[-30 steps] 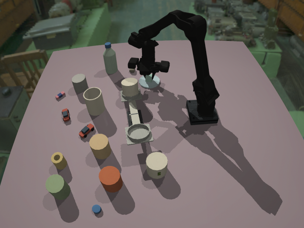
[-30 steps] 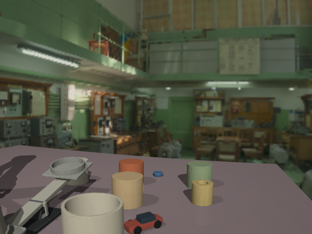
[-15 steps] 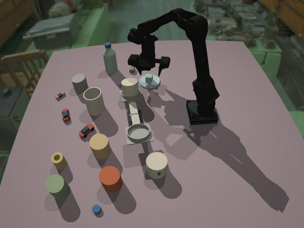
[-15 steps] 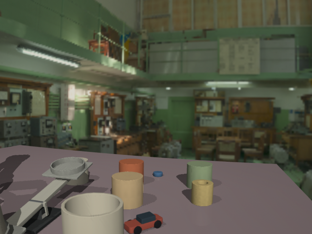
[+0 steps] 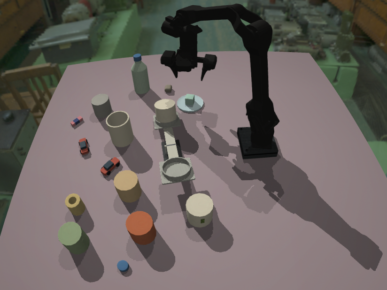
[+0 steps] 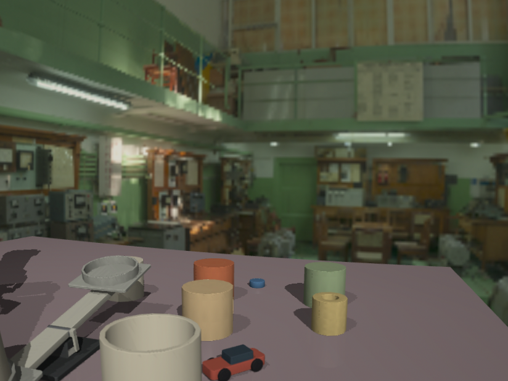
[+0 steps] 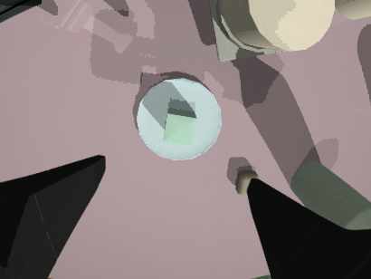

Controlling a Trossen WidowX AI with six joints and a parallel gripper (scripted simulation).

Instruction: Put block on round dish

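From the top view, I judged that a low sideways swing could knock the cup beside my claw and end the attempt. My arm arched high, wrist pointing down. In the wrist view, my fingers stood wide, holding nothing; the block sat on the dish ahead of them (nicely inside the rim). The exterior view hid me.

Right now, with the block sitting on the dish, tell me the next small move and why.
Probably lift the gripper a little higher, away from the balance, with its fingers kept apart: the block lies on the round dish, the fingers are open above it, and a cup stands close by on the balance.
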